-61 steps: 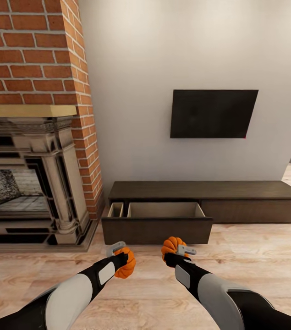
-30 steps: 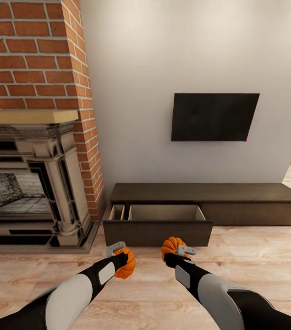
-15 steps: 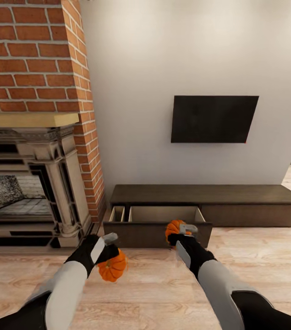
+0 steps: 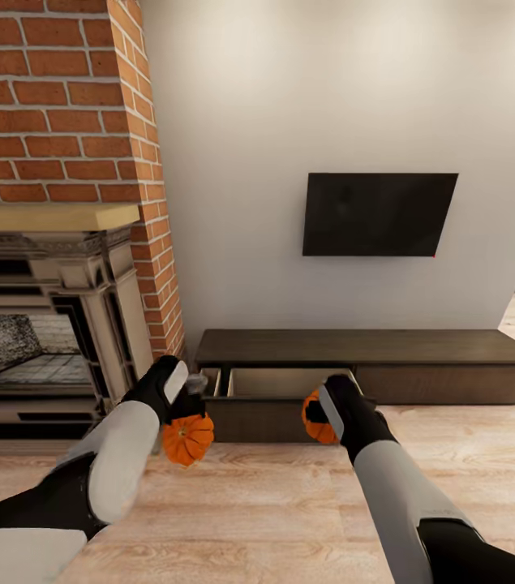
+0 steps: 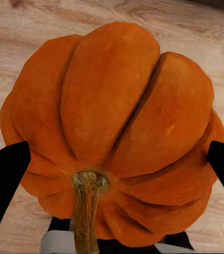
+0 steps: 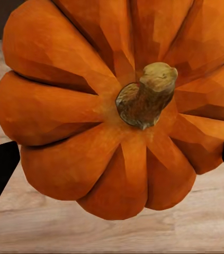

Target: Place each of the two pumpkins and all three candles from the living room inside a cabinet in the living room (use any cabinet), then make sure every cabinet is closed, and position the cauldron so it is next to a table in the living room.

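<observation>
With a pumpkin (image 4: 186, 438) clenched in the left tool (image 4: 186, 415) and another (image 4: 316, 418) in the right tool (image 4: 322, 412), both short of the open cabinet (image 4: 289, 381) drawer, each should be carried over the front before release.

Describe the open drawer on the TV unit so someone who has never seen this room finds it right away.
Under the wall-mounted TV runs a long, low dark-brown cabinet. The open drawer is at its end nearest the brick fireplace. It alone is pulled out, showing a pale tan inside; the front beside it sits flush.

Ribbed orange pumpkin (image 5: 117, 132), brown stem (image 5: 86, 211), between two black gripper fingers (image 5: 3, 185), over wood-plank floor (image 5: 16, 47).
</observation>
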Available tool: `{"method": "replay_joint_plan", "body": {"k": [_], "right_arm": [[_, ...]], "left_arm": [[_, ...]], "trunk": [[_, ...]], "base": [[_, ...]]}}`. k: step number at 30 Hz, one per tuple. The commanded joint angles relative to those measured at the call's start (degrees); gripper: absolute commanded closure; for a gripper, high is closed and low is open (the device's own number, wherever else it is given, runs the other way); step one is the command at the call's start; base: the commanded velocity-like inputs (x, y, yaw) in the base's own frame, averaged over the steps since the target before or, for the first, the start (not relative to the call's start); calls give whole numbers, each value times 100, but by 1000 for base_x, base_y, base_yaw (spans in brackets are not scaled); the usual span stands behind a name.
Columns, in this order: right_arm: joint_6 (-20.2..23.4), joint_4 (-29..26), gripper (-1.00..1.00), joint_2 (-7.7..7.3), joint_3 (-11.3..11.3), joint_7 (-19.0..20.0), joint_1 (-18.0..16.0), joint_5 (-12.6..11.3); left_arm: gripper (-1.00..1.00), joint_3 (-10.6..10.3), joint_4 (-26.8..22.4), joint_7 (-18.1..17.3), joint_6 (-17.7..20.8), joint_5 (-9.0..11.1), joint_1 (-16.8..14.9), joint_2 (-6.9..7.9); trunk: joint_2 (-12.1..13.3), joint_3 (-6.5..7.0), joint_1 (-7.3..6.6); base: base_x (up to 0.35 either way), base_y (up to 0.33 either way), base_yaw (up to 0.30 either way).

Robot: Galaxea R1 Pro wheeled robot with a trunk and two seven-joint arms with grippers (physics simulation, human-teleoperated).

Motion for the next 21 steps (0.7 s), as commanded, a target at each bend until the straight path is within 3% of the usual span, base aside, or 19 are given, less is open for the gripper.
{"method": "replay_joint_plan", "body": {"k": [1, 2, 5, 8, 11, 15, 21], "right_arm": [[105, -4, 100, 6, -24, -8, -28, 17], [194, 17, 100, 6, -23, -9, -73, 27], [448, 465, 100, 6, -17, 0, -399, 40], [515, 1293, 100, 6, -15, 6, -860, 37], [521, 1688, 100, 6, -19, 8, -1052, 23], [436, 1827, 100, 6, -23, 14, -1127, 5], [-110, 1859, 100, 6, -24, 17, -1145, 0]], "left_arm": [[100, 38, 275, 34, 40, -112, -260, -7], [100, 38, 622, 53, 43, -113, -612, -7], [100, 44, 960, 56, 40, -118, -1013, -7], [100, 77, 1028, 40, 29, -109, -1093, -7], [100, 89, 1064, 17, -7, -104, -1112, -7], [100, 94, 1278, 8, -456, -108, -1119, -7], [100, 92, 1708, 4, -1004, -111, -1121, -7]], "trunk": [[37, 9, -21], [78, 27, -43], [198, 81, -109], [198, 81, -109], [198, 81, -109], [198, 81, -109], [198, 81, -109]], "base": [[75, 0, 0], [76, 0, 0], [68, 0, 0], [22, 0, 0], [7, 0, 0], [31, -28, 0], [183, -189, 0]]}}
